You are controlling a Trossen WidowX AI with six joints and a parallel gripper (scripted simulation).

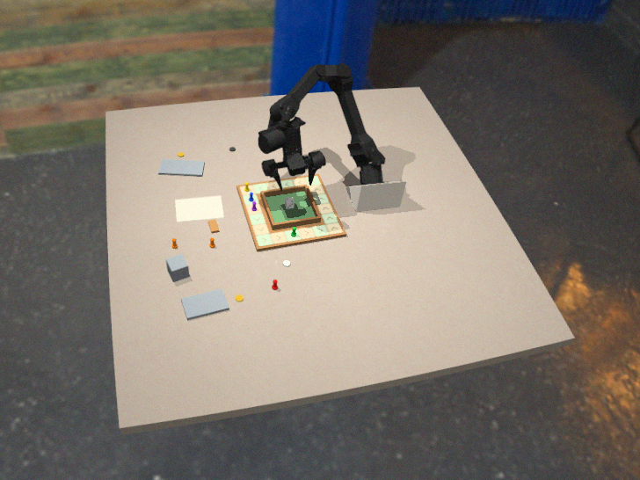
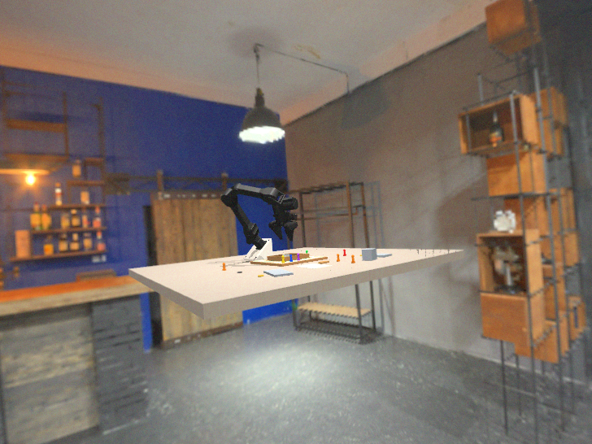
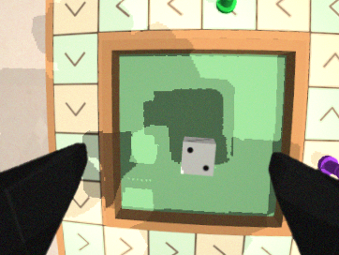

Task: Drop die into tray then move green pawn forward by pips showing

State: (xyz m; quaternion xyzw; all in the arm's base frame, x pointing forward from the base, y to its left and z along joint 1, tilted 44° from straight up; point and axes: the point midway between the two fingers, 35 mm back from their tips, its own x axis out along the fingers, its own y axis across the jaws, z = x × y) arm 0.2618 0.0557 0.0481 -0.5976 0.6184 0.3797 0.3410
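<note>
My gripper (image 1: 295,186) (image 2: 285,238) (image 3: 178,157) is open and empty above the tray (image 1: 294,224) (image 3: 203,41). The die (image 1: 289,202) (image 3: 198,159) is below the fingers, within the tray walls; the face towards the wrist camera shows two pips. I cannot tell whether it lies still. The green pawn (image 1: 294,231) (image 3: 226,6) stands upright on the board's near row in the top view, third square from the left corner. Arrows there point right in that view. The purple pawn (image 1: 253,207) (image 3: 328,165), blue pawn (image 1: 250,197) and yellow pawn (image 1: 247,187) stand along the board's left side.
Left of the board are a cream card (image 1: 199,207), an orange tile (image 1: 213,226), two orange pawns (image 1: 174,243) (image 1: 212,243) and a grey block (image 1: 178,267). A white disc (image 1: 286,263) and a red pawn (image 1: 274,284) are in front. A pale panel (image 1: 378,196) stands by the arm's base.
</note>
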